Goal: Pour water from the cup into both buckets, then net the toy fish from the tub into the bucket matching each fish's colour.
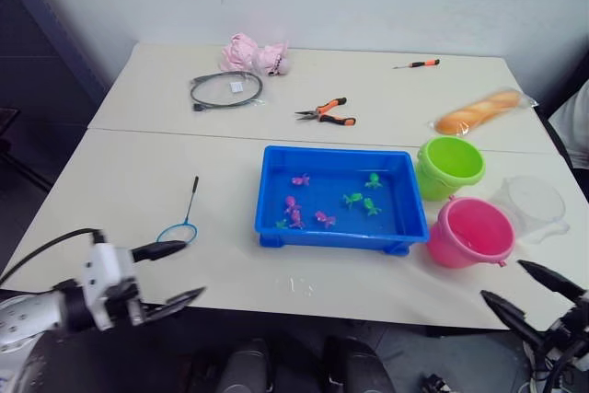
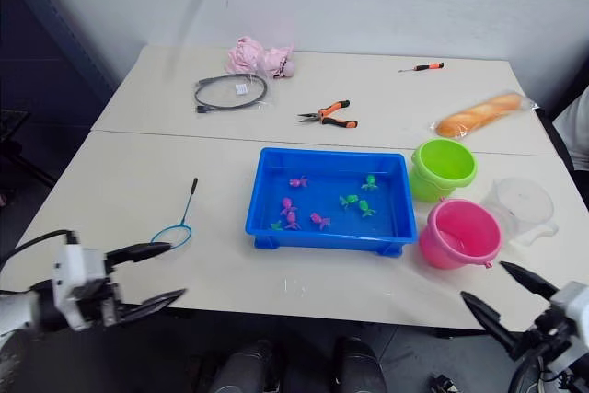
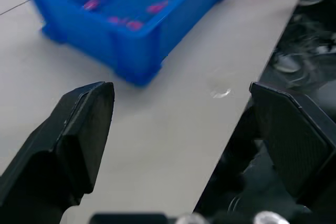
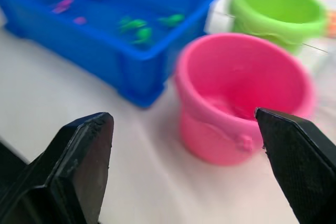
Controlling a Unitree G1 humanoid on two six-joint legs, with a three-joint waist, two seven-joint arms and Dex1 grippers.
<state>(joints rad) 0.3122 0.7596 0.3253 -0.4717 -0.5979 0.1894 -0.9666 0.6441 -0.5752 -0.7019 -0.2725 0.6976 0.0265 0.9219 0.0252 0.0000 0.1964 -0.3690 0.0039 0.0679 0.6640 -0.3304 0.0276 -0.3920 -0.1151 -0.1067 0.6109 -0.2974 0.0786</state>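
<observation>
Left eye view: both grippers, left gripper [image 1: 167,274] and right gripper [image 1: 532,291], hang spread and empty at the near edge, cup [image 1: 535,205] untouched at the pink bucket's [image 1: 472,231] 3 o'clock, so pouring likely hasn't begun.

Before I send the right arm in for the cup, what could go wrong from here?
1. The clear cup sits behind the pink bucket and beside the green bucket; the open right gripper could knock the pink one on a straight approach.
2. The cup is see-through and hard to make out, so the grasp may miss its handle.
3. The net lies flat near the table edge by the open left gripper; a careless pickup might push it off.
</observation>
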